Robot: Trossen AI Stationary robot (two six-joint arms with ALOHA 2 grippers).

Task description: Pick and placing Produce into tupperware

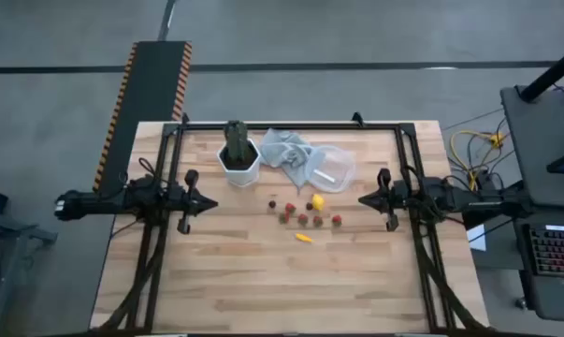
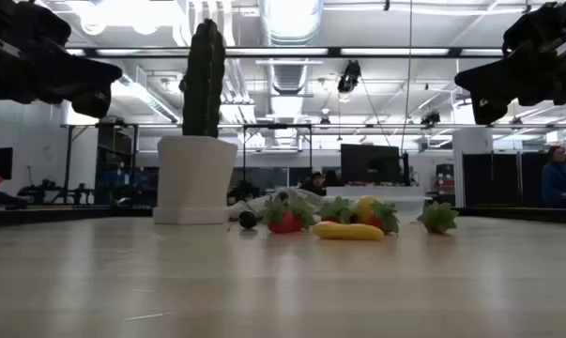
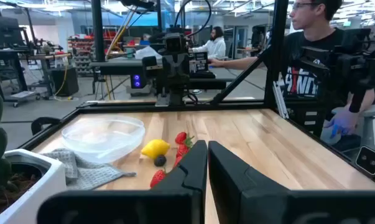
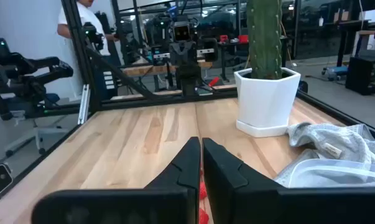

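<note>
At frame centre, produce (image 1: 305,213) lies scattered on the table (image 1: 263,281), just below the tupperware (image 1: 331,167). Left gripper (image 1: 209,200) and right gripper (image 1: 364,198) flank it, fingers together, holding nothing.

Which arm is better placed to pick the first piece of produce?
Right, narrowly. The right gripper sits nearer the produce and tupperware than the left gripper.

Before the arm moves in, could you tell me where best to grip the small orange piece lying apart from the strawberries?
Grip the orange piece across its narrow middle, coming straight down. It lies flat and elongated on the table, clear of the strawberries.
</note>
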